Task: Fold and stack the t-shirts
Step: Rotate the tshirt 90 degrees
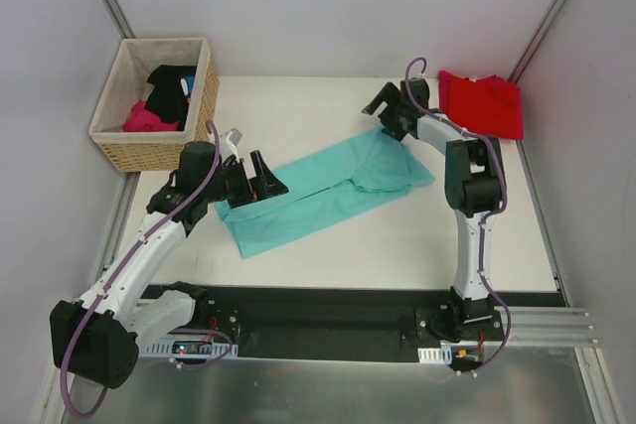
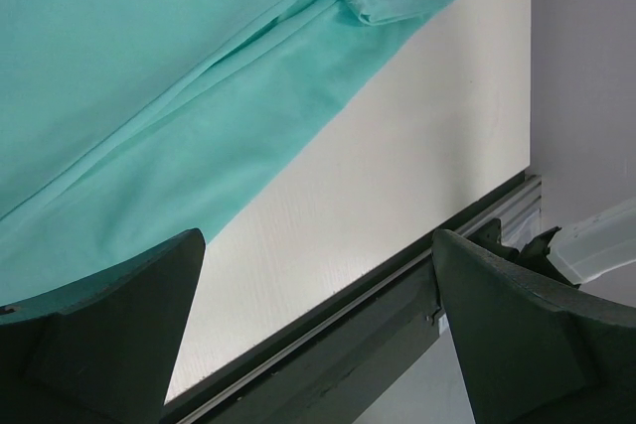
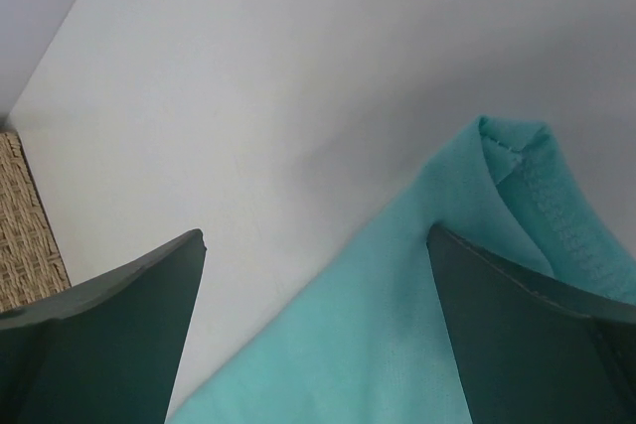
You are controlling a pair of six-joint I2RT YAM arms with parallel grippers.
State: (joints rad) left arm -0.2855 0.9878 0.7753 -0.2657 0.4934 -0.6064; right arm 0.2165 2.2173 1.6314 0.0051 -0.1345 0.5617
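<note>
The teal t-shirt [image 1: 323, 191] lies folded lengthwise in a long strip across the middle of the table. The red t-shirt [image 1: 483, 103] lies folded at the back right corner. My left gripper [image 1: 266, 178] is open and empty over the strip's left end; its wrist view shows the teal cloth [image 2: 179, 96] and the near table edge between the jaws. My right gripper [image 1: 383, 106] is open and empty above the strip's far right end; its wrist view shows the teal cloth edge [image 3: 397, 345] and a hemmed sleeve [image 3: 527, 176].
A wicker basket [image 1: 189, 138] at the back left holds a black garment [image 1: 171, 86] and a magenta-pink garment [image 1: 149, 118]. Grey walls close in the table on the left, back and right. A black rail [image 1: 338, 307] runs along the near edge.
</note>
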